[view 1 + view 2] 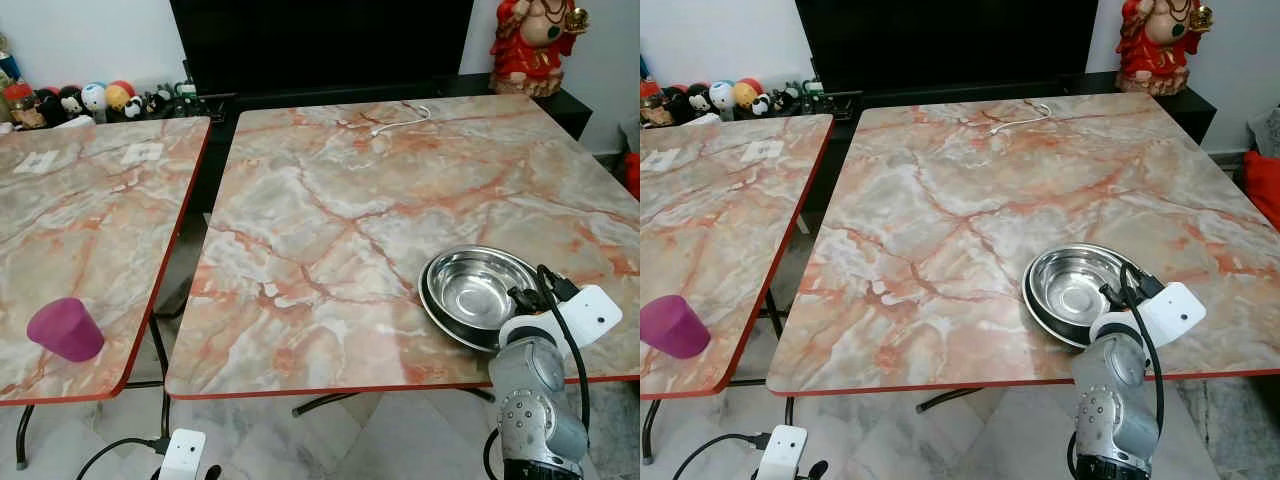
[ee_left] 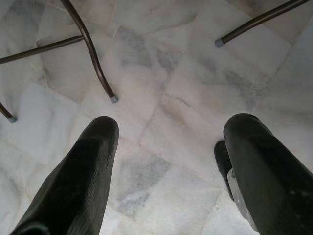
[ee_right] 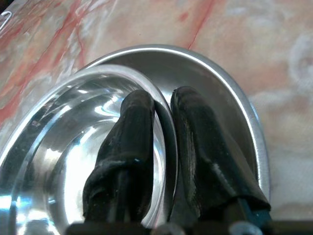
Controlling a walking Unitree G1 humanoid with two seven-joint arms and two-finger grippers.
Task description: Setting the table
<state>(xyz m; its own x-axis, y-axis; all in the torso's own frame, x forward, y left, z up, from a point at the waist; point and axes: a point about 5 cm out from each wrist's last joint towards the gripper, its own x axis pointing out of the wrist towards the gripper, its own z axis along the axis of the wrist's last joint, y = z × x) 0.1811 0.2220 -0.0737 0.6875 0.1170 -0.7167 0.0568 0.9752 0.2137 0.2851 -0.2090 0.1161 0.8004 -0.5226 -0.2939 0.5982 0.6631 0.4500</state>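
Note:
A steel bowl (image 1: 482, 284) rests inside a shallow steel plate (image 1: 433, 306) near the front right edge of the big marble table (image 1: 330, 230). My right gripper (image 3: 159, 98) is shut on the bowl's near rim. One finger sits inside the bowl (image 3: 73, 127) and the other outside it, over the plate (image 3: 225, 83). A purple cup (image 1: 65, 329) stands near the front of the left marble table (image 1: 90, 220). My left gripper (image 2: 171, 127) hangs open over the floor with nothing between its fingers.
A white cable (image 1: 400, 122) lies at the far side of the big table. Two white cards (image 1: 142, 152) lie on the left table. A narrow gap separates the tables. Toy figurines (image 1: 90, 100) and a red statue (image 1: 535, 40) stand behind. Table legs (image 2: 93, 58) reach the tiled floor.

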